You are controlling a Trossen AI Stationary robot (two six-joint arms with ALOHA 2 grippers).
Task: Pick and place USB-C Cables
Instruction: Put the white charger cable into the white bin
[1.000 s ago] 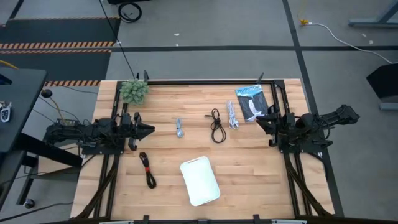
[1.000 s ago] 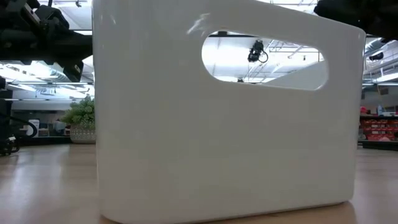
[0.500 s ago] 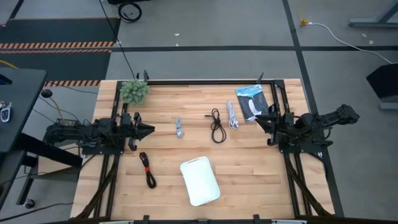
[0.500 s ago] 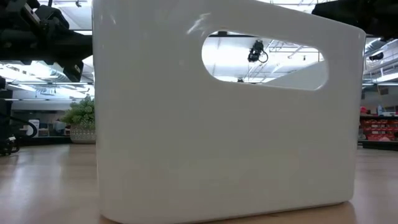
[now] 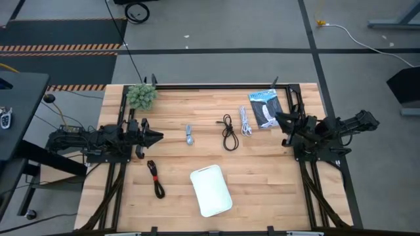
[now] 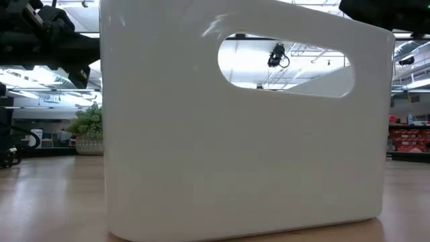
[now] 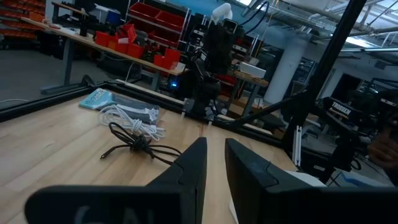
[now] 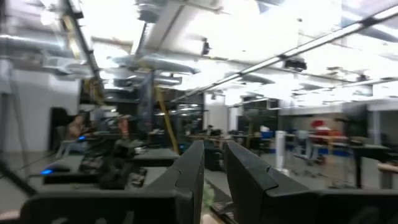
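Four cable bundles lie flat on the wooden table: a short grey one (image 5: 189, 136), a black one (image 5: 228, 133) (image 7: 134, 147), a white one (image 5: 245, 122) (image 7: 129, 119), and a black one with a red tie (image 5: 155, 177). My left gripper (image 5: 161, 136) (image 7: 215, 152) hovers shut at the table's left side, pointing toward the grey cable. My right gripper (image 5: 277, 117) (image 8: 214, 155) is shut at the table's right side, just right of the white cable, and its wrist view looks into the room. Neither gripper touches anything.
A white rounded tray (image 5: 211, 190) sits near the table's near edge and fills the low view (image 6: 242, 134). A blue-and-black packet (image 5: 265, 107) lies at the far right beside my right gripper. A small green plant (image 5: 141, 96) stands at the far left corner.
My right gripper has shifted a little toward the table's far edge and appears to have risen. My left arm and all the cables have stayed where they were.
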